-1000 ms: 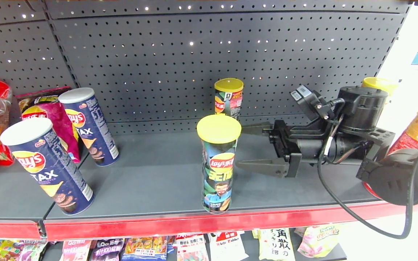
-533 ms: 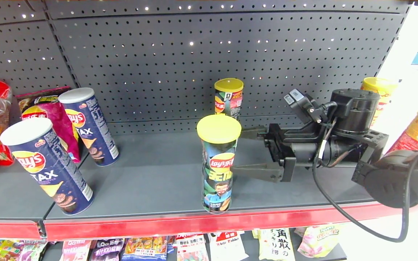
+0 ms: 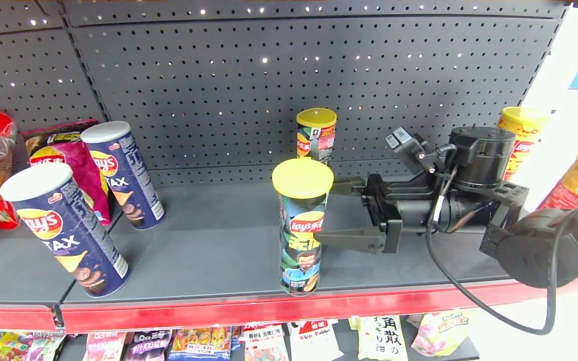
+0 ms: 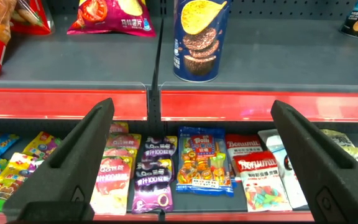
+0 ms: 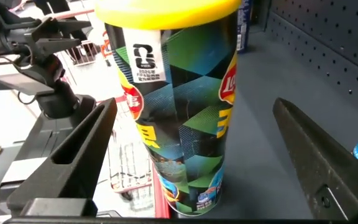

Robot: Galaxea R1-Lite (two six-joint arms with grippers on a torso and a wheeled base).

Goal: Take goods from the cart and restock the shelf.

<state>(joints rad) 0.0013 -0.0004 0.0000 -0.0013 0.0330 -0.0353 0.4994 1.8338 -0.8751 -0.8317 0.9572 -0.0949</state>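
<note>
My right gripper [image 3: 330, 210] has its jaws spread wide around the green can [image 3: 301, 235], which stands at the shelf's [image 3: 208, 250] front edge. I think that's for grabbing it. My left gripper [image 4: 191, 109] hangs low, jaws spread too.

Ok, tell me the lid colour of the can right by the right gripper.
Yellow. The lid of that can shows best in the head view.

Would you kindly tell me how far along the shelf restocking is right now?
Done: the front can and the back can, both yellow-lidded, stand upright on the shelf. In hand: nothing; the open right gripper straddles the front can without gripping it, and the left gripper is open and empty. Left: the bare shelf space beside them probably needs more goods.
</note>
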